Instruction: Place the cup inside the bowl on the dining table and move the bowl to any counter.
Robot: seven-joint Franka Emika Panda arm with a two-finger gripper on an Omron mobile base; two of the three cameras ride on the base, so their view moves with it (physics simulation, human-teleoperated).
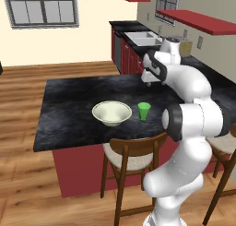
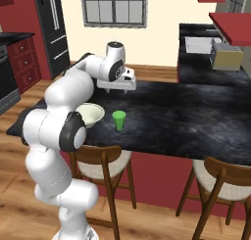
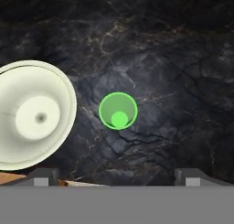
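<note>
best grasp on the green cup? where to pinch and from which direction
Likely top-down, pinching across the rim. The cup stands upright and open-mouthed on the dining table, tapering toward its base, so its upper wall is the widest and easiest part to catch. The open gripper hangs above it, looking down. Set the fingers so neither lands on the bowl side, though the two stand apart.

Cup (image 1: 144, 110) upright on table (image 1: 69, 105) — just right of bowl (image 1: 111, 113), apparently apart.

One cup (image 1: 144, 110), one bowl (image 1: 112, 113), two chairs (image 1: 133, 158).
</note>
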